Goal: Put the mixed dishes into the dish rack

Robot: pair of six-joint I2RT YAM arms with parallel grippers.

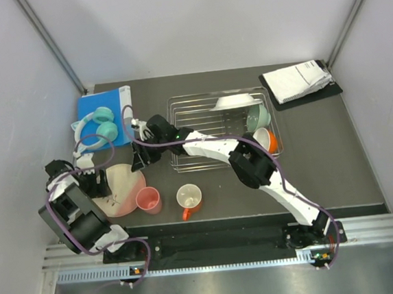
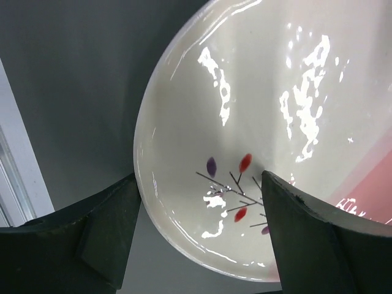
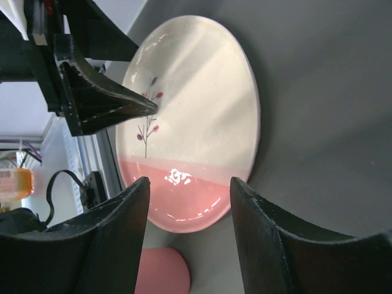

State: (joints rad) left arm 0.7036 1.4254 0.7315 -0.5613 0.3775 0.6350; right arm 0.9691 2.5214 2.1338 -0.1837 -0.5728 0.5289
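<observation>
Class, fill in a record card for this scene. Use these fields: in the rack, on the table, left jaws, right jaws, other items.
In the rack: white shallow bowl, mint-green bowl and orange bowl, all at the right end of the dish rack
On the table: plate, pink cup, orange mug
Left jaws: open, straddling the plate's rim
Right jaws: open, poised near the plate, holding nothing
Other items: blue book with teal headphones on it; papers on a black board
</observation>
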